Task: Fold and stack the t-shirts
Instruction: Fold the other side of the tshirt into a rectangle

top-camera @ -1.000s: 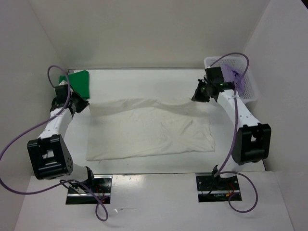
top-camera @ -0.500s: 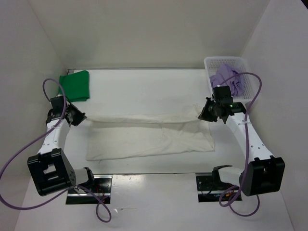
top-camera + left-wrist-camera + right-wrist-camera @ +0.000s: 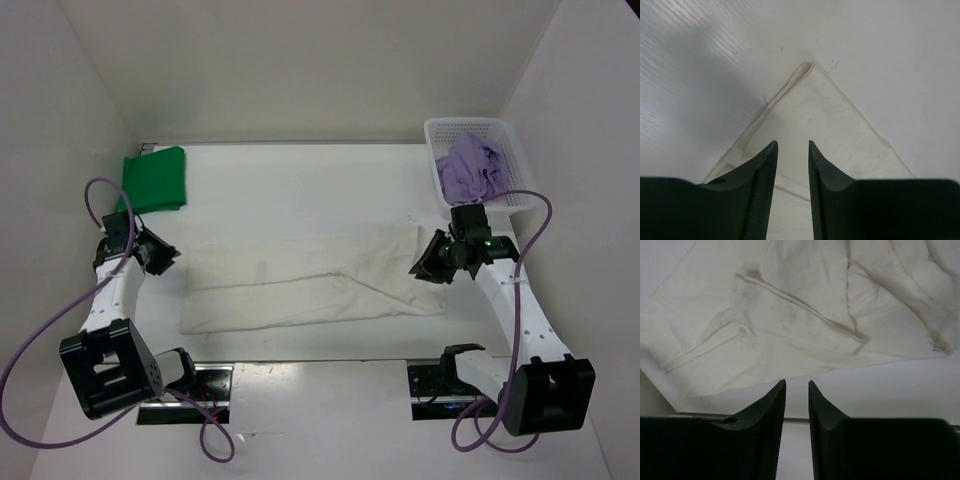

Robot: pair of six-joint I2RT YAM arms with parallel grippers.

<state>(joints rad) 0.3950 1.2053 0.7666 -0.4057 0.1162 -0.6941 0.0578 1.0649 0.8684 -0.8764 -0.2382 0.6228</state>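
Cream t-shirt (image 3: 310, 285) folded at centre, green t-shirt (image 3: 156, 179) far-left, lavender t-shirt (image 3: 470, 168) in basket (image 3: 470, 121)

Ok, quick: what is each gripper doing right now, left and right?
Left gripper: open, holding nothing, over a corner of the white t-shirt.
Right gripper: open, holding nothing, near the same shirt's edge.

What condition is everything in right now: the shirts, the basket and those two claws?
white t-shirt: folded over lengthwise, lying flat.
green t-shirt: folded, at the far left corner.
purple t-shirt: crumpled, not folded.
basket: upright, holding the purple t-shirt.
left gripper: open, empty, above the white t-shirt's left end.
right gripper: open, empty, at its right end.
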